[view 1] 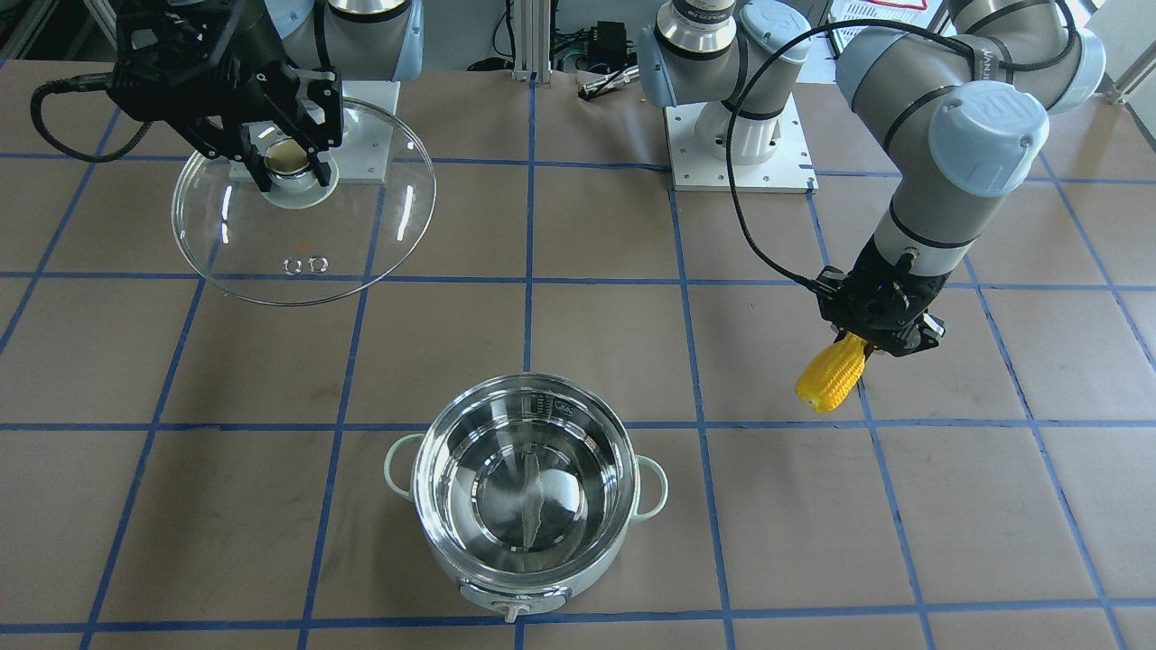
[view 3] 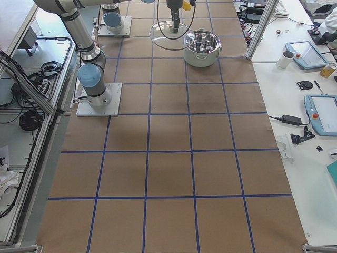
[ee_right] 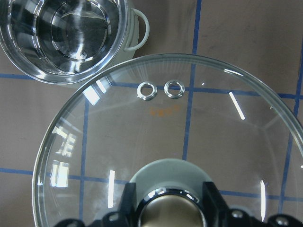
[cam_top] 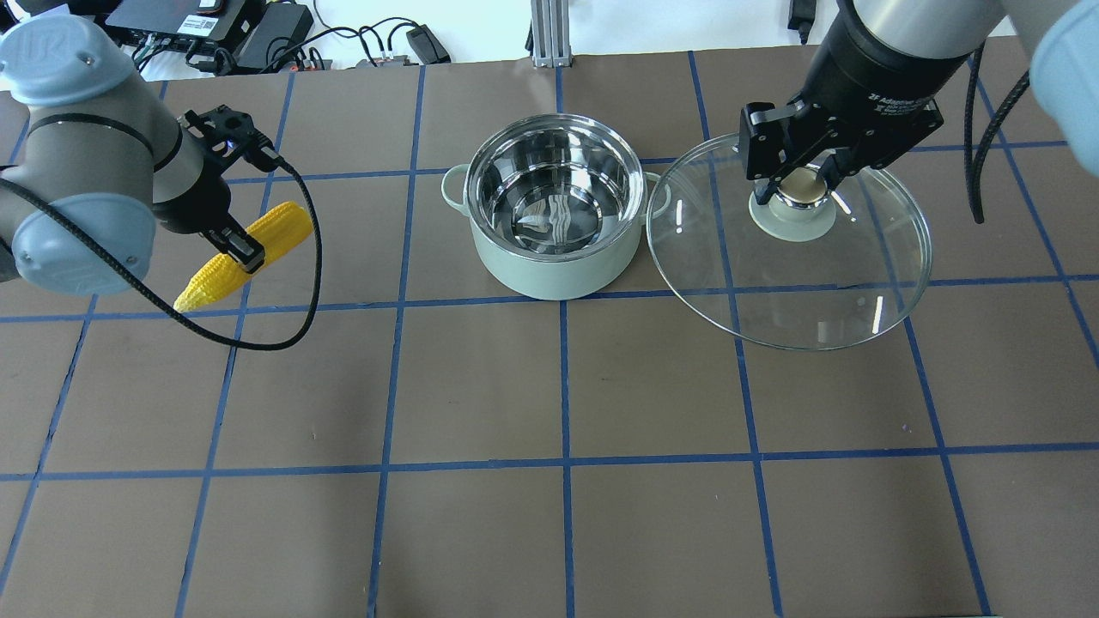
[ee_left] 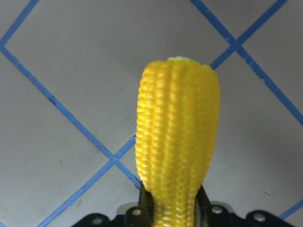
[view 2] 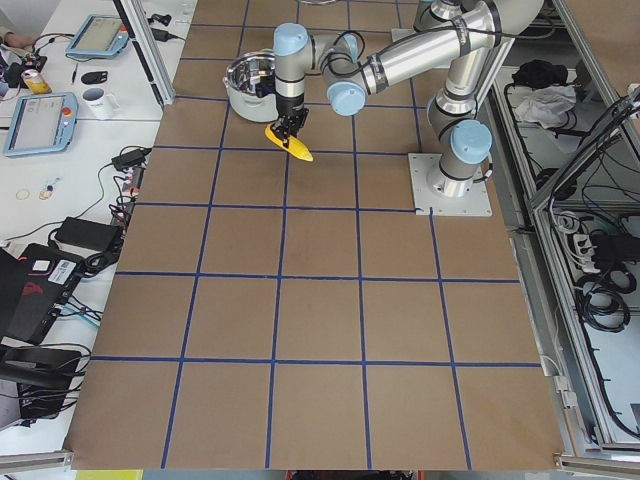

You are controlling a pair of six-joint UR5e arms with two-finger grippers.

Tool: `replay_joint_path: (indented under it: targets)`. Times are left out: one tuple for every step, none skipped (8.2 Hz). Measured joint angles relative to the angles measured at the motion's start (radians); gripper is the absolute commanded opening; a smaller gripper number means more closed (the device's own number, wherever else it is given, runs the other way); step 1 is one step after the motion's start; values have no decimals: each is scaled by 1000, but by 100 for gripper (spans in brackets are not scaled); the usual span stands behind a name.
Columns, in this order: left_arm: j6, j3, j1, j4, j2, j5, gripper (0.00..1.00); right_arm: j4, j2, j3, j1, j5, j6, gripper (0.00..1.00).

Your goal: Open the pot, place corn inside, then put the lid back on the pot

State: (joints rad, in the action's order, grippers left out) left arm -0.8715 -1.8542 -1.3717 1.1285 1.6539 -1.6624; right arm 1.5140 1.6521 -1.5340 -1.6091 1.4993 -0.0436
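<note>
The mint-green pot [cam_top: 554, 206] stands open and empty at mid table; it also shows in the front view [view 1: 522, 492] and the right wrist view [ee_right: 64, 38]. My left gripper [cam_top: 236, 245] is shut on the yellow corn [cam_top: 243, 255], held above the table to the pot's left; the corn also shows in the front view [view 1: 832, 374] and the left wrist view [ee_left: 177, 142]. My right gripper [cam_top: 797, 176] is shut on the knob of the glass lid [cam_top: 824, 283], held in the air right of the pot. The lid also shows in the front view [view 1: 361, 235] and the right wrist view [ee_right: 199, 142].
Brown table cover with a blue tape grid [cam_top: 562, 386]. The arm bases [view 1: 736, 135] stand on plates at the robot's side of the table. Cables and boxes [cam_top: 258, 34] lie beyond the far edge. Side benches hold tablets and mugs [view 3: 316, 52].
</note>
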Motion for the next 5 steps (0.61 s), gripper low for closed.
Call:
replay_joint_path:
  targets:
    - [110, 53, -27, 34, 15, 0, 0, 0, 0, 0, 0, 0, -1, 19]
    - [216, 105, -57, 56, 33, 5, 0, 0, 0, 0, 0, 1, -2, 19]
    - [313, 154, -83, 74, 52, 22, 0, 0, 0, 0, 0, 1, -2, 19]
    - [403, 204, -107, 94, 76, 50, 0, 0, 0, 0, 0, 1, -2, 19]
    - [472, 261, -141, 131, 110, 80, 0, 0, 0, 0, 0, 1, 0, 19]
